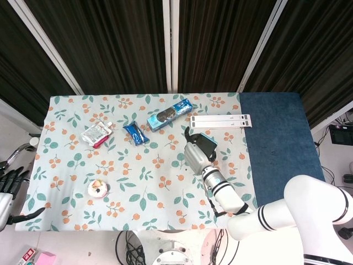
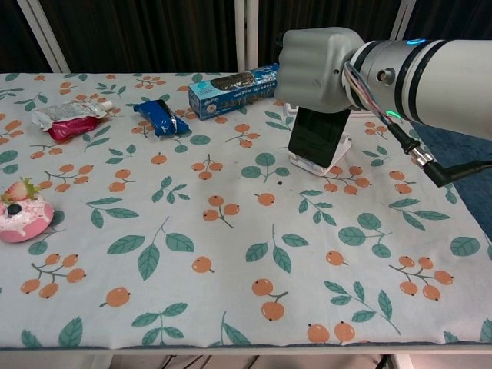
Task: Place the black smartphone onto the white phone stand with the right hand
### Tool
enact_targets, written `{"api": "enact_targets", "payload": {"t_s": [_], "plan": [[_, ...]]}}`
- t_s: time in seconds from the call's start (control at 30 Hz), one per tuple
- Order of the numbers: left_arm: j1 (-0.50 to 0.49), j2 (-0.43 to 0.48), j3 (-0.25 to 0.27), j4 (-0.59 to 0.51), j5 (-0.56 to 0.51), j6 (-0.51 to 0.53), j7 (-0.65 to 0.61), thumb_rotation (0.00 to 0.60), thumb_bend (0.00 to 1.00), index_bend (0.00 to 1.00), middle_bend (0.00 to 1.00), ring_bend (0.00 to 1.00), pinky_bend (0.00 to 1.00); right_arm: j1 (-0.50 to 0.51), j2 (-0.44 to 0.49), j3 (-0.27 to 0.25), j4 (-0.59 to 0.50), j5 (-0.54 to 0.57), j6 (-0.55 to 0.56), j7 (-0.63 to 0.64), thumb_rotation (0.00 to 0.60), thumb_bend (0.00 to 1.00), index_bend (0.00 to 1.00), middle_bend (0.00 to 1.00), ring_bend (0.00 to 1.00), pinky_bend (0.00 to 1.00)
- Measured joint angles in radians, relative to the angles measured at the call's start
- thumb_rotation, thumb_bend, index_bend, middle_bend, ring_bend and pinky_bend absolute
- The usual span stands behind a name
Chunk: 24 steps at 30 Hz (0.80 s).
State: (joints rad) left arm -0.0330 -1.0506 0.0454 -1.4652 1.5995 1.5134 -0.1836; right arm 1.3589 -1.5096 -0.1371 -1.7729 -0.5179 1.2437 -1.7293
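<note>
A: Two views, one moment. Where is the phone [image 2: 319,135]?

B: Propped on the stand [image 2: 336,157], near the right edge of the flowered cloth [image 2: 231,254] on the bench. In the chest view its lower edge sits in the stand's white lip, and it leans back, tilted a little to one side.

A: How does it look?

B: A slim black slab, screen dark and glossy, facing the chest camera. Its top is hidden behind the right hand [image 2: 317,69]. From the head view only a teal-tinted patch of it shows past the hand [image 1: 194,155].

A: And that hand?

B: Grey, its back to the chest camera, covering the phone's upper end. The fingers curl over the far side, so whether they clasp the phone or just rest on it, I cannot tell.

A: The left hand?

B: Low at the left edge of the head view, off the bench: the left hand [image 1: 10,182] has dark fingers spread apart, holding nothing.

A: What else is on the cloth?

B: A blue box [image 2: 234,90] behind the stand, a blue packet [image 2: 161,117], a silver and red pouch [image 2: 68,119], a pink cake [image 2: 21,214] with a strawberry, and a white strip [image 1: 220,120] at the far side
</note>
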Motion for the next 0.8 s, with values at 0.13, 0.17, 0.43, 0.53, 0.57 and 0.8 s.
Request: {"api": "enact_targets", "payload": {"t_s": [0.13, 0.17, 0.43, 0.53, 0.57, 0.8], "plan": [[-0.003, 0.001, 0.000, -0.004, 0.000, -0.005, 0.002, 0.204, 0.00, 0.05, 0.00, 0.00, 0.12, -0.002, 0.004, 0.004, -0.004, -0.004, 0.003, 0.005, 0.600, 0.18, 0.62, 0.40, 0.43, 0.11], [-0.004, 0.002, 0.000, -0.004, -0.001, -0.006, 0.002, 0.204, 0.00, 0.05, 0.00, 0.00, 0.12, -0.002, 0.005, 0.004, -0.005, -0.005, 0.004, 0.005, 0.600, 0.18, 0.62, 0.40, 0.43, 0.11], [-0.002, 0.000, 0.002, 0.001, -0.004, -0.010, 0.002, 0.203, 0.00, 0.05, 0.00, 0.00, 0.12, -0.011, 0.003, 0.001, 0.008, -0.014, 0.002, 0.015, 0.600, 0.18, 0.62, 0.40, 0.43, 0.11], [-0.001, -0.001, 0.003, 0.002, -0.005, -0.009, 0.000, 0.204, 0.00, 0.05, 0.00, 0.00, 0.12, -0.012, 0.000, 0.001, 0.010, -0.007, 0.001, 0.011, 0.600, 0.18, 0.62, 0.40, 0.43, 0.11], [-0.001, -0.001, 0.003, 0.002, -0.005, -0.008, -0.001, 0.204, 0.00, 0.05, 0.00, 0.00, 0.12, -0.012, -0.001, 0.001, 0.011, -0.006, 0.001, 0.010, 0.600, 0.18, 0.62, 0.40, 0.43, 0.11], [-0.001, -0.004, 0.003, 0.008, -0.005, -0.008, -0.004, 0.204, 0.00, 0.05, 0.00, 0.00, 0.12, -0.015, -0.005, 0.002, 0.016, -0.012, 0.003, 0.009, 0.600, 0.18, 0.62, 0.40, 0.42, 0.11]]}}
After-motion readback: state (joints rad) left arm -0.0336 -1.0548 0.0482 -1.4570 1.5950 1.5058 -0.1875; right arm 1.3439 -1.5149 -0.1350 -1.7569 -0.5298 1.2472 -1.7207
